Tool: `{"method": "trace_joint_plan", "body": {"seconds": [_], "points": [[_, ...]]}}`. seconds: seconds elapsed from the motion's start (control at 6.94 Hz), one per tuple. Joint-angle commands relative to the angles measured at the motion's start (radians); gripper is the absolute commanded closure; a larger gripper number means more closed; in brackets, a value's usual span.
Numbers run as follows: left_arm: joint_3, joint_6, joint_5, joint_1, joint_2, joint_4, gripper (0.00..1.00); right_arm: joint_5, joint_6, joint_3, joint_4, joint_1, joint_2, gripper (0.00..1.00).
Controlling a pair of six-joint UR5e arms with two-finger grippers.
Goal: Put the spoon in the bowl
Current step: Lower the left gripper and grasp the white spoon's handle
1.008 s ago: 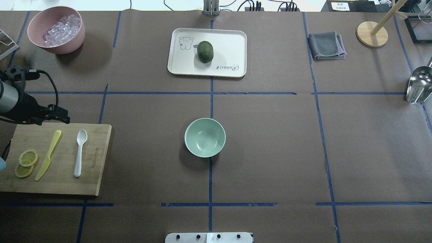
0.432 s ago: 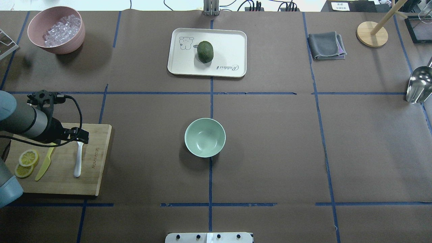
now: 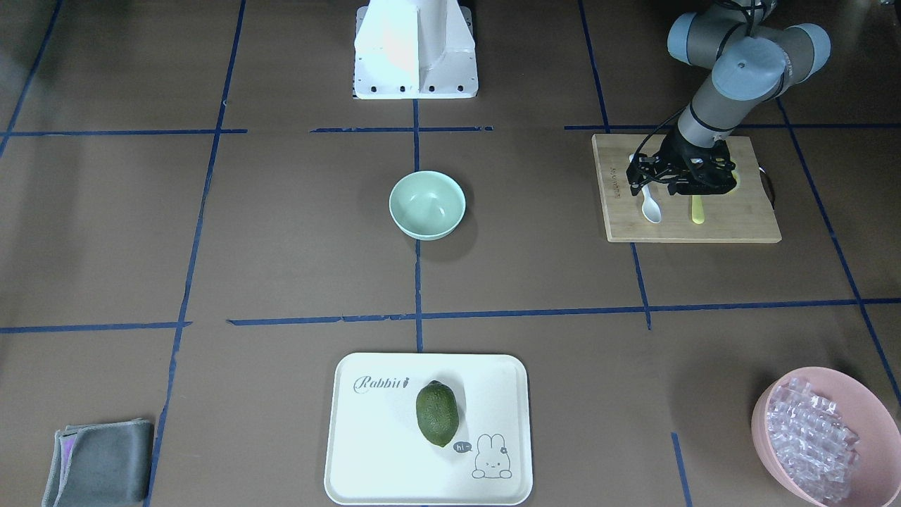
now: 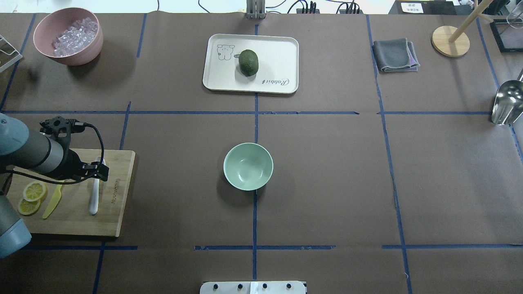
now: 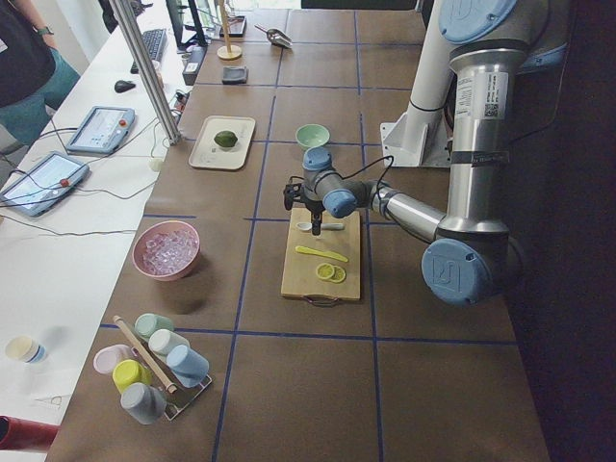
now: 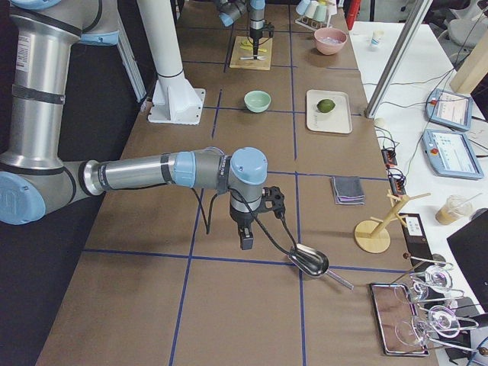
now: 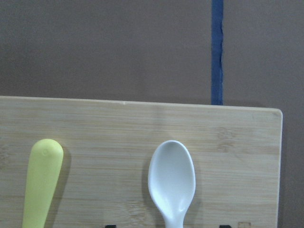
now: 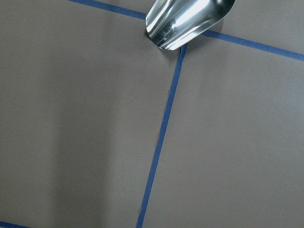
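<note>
The brown-papered counter (image 4: 327,183) is crossed by blue tape lines. A wooden cutting board (image 4: 118,204) is set at its left end, and the mint-green bowl (image 4: 248,166) is seen empty near the middle, well apart from the board. The left gripper (image 4: 98,172) is held low over the board with its jaws spread wide, one on each side of the neck of the spoon (image 4: 94,200); nothing is gripped, and contact cannot be judged. The white spoon is laid flat on the board beside the yellow knife (image 4: 52,200). The right gripper (image 6: 246,241) is parted wide.
</note>
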Motion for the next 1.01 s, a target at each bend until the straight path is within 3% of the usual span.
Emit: {"method": "trace_joint_plan", "body": {"seconds": [0.0, 0.58, 0.86], "points": [[0.001, 0.002, 0.0, 0.012, 0.0, 0.004, 0.38, 0.0, 0.0, -0.002, 0.0, 0.0, 0.0, 0.0], [-0.001, 0.002, 0.0, 0.02, -0.008, 0.024, 0.58, -0.002, -0.003, -0.006, 0.0, 0.0, -0.005, 0.0], [-0.001, 0.003, 0.0, 0.02, -0.009, 0.024, 0.83, -0.002, -0.003, -0.006, 0.0, 0.0, -0.009, 0.0]]}}
